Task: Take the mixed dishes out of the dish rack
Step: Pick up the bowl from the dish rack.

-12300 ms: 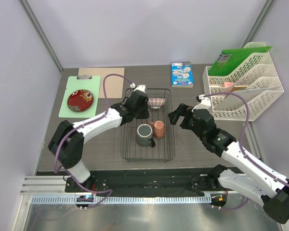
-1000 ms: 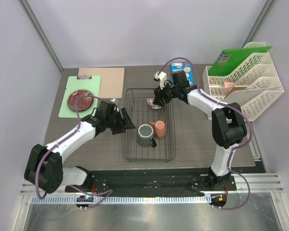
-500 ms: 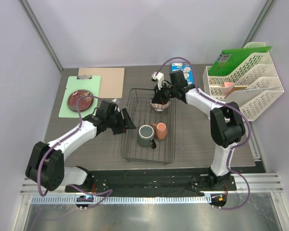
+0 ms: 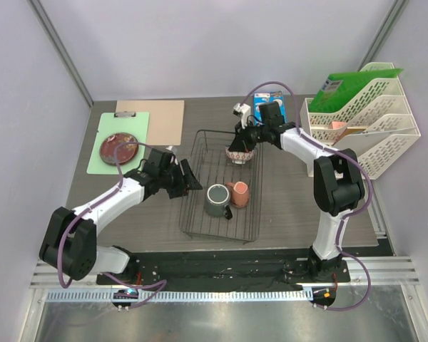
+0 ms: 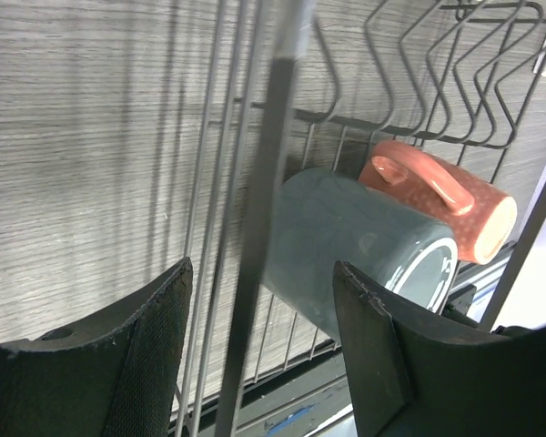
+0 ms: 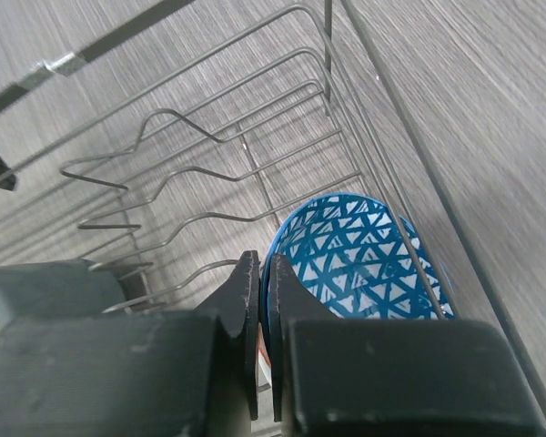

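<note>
The black wire dish rack [image 4: 200, 214] sits mid-table, slightly skewed. My right gripper [image 4: 244, 144] [image 6: 262, 269] is shut on the rim of the small bowl [image 4: 240, 154] [image 6: 355, 259], blue inside, at the rack's far end. The grey-green mug [image 4: 216, 200] [image 5: 346, 246] and the salmon-pink cup [image 4: 239, 192] [image 5: 437, 191] lie side by side in the rack. My left gripper [image 4: 186, 177] [image 5: 262, 267] stands open at the rack's left side, a rim wire [image 5: 264, 209] running between its fingers. The dark red plate [image 4: 119, 148] rests on a green clipboard [image 4: 98, 165] at far left.
A white tiered file tray [image 4: 364, 135] holding a green packet [image 4: 349, 85] stands at the back right. A blue booklet [image 4: 269, 110] lies behind the rack, and a brown clipboard [image 4: 160, 117] beside the green one.
My right gripper shut on the bowl's rim and carried it slightly right. The rack's far end shifted right with it. The left gripper moved to the rack's left side.
</note>
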{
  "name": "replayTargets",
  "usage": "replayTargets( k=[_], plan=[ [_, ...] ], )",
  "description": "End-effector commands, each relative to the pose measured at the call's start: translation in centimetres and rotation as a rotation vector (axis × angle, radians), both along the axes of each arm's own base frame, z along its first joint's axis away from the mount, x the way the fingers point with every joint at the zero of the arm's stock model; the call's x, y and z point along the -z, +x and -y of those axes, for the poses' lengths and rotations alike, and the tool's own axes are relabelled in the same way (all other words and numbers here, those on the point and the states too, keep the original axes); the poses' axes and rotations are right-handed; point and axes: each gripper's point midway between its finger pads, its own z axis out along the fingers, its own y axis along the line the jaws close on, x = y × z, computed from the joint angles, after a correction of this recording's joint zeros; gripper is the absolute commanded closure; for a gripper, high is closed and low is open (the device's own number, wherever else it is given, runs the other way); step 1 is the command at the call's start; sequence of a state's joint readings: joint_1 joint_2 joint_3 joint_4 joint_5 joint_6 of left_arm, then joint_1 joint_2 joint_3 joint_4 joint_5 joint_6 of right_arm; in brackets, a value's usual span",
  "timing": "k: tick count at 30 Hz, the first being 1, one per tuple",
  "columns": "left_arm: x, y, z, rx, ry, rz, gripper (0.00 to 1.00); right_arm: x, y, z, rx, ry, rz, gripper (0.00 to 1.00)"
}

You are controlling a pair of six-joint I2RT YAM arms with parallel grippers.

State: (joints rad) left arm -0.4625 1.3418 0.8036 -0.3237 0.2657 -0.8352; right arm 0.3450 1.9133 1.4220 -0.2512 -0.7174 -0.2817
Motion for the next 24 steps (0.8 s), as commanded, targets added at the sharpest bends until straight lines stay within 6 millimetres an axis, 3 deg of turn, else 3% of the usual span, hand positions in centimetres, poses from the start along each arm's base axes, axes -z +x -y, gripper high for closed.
replayTargets(
  k=[1,5,15,24],
  plan=[
    [-1.5,1.5,1.0,-0.003,-0.042,0.051,0.37,-5.3,2.3,0.5,0.027,0.149,0.064,0.99],
    [-1.8,1.7,1.1,-0.002,-0.044,0.058,0.37,-7.2,3.2,1.9,0.046,0.24,0.046,0.99],
    [-1.9,1.9,1.2,0.0,-0.045,0.056,0.38,-10.0,3.5,2.4,0.043,0.369,0.031,0.99],
    [-1.8,2.1,1.3,-0.007,-0.044,0.055,0.38,-15.7,3.0,2.8,0.044,0.481,0.124,0.99]
  ],
)
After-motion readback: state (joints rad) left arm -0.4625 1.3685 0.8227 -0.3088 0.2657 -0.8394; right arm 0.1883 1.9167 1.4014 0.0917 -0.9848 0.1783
